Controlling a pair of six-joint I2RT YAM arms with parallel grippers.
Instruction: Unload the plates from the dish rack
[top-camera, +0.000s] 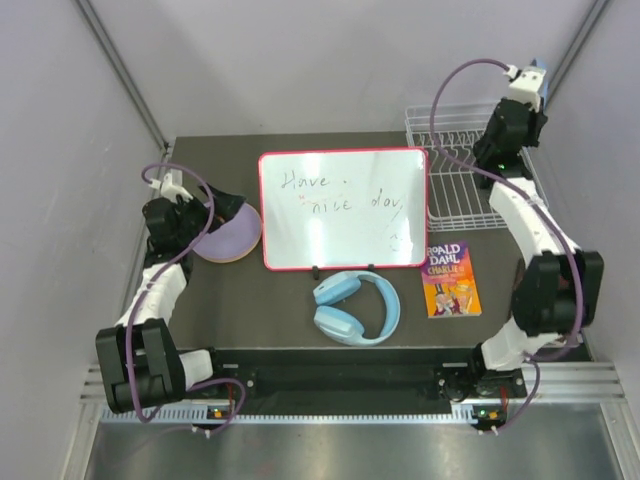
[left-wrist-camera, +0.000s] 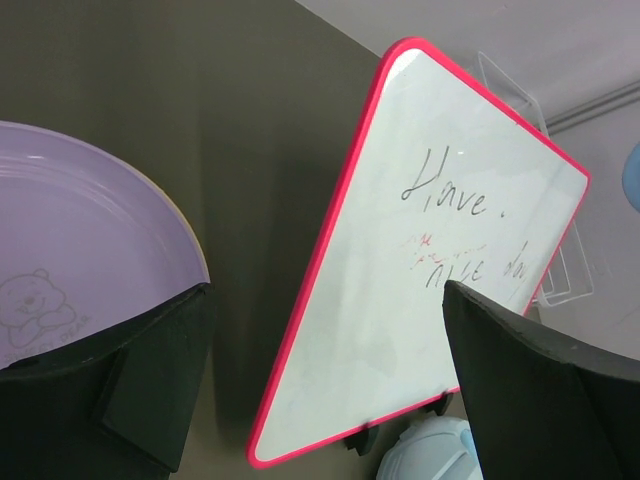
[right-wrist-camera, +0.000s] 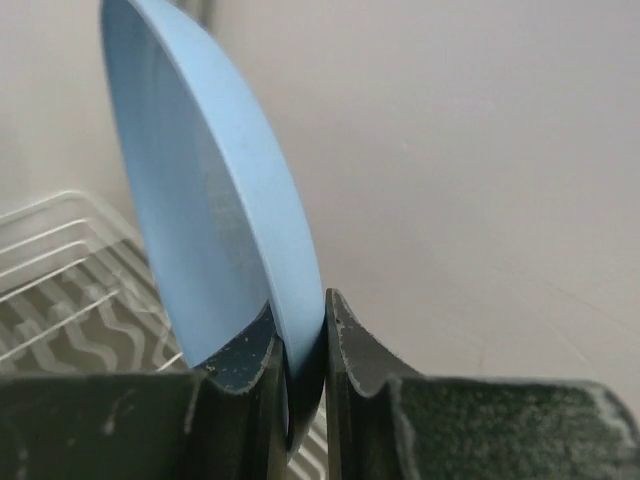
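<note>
Plate of light blue (right-wrist-camera: 220, 200) stands on edge, its lower rim pinched between the closed fingers of the right gripper (right-wrist-camera: 300, 345), raised over the white wire dish rack (top-camera: 455, 185) at the far right corner of the table (top-camera: 250, 300). The lilac plate (top-camera: 228, 232) lies flat at the table's left, on top of a yellow-orange plate (top-camera: 232, 259) whose rim peeks out below. Whether a pink one lies between them is too small to tell. The left gripper (left-wrist-camera: 325, 360) hangs just beside that stack, spread wide and gripping nothing. Between stack and rack stands the red-framed whiteboard (top-camera: 342, 208), with light-blue headphones (top-camera: 355, 308) and a Roald Dahl book (top-camera: 450, 278) in front.
</note>
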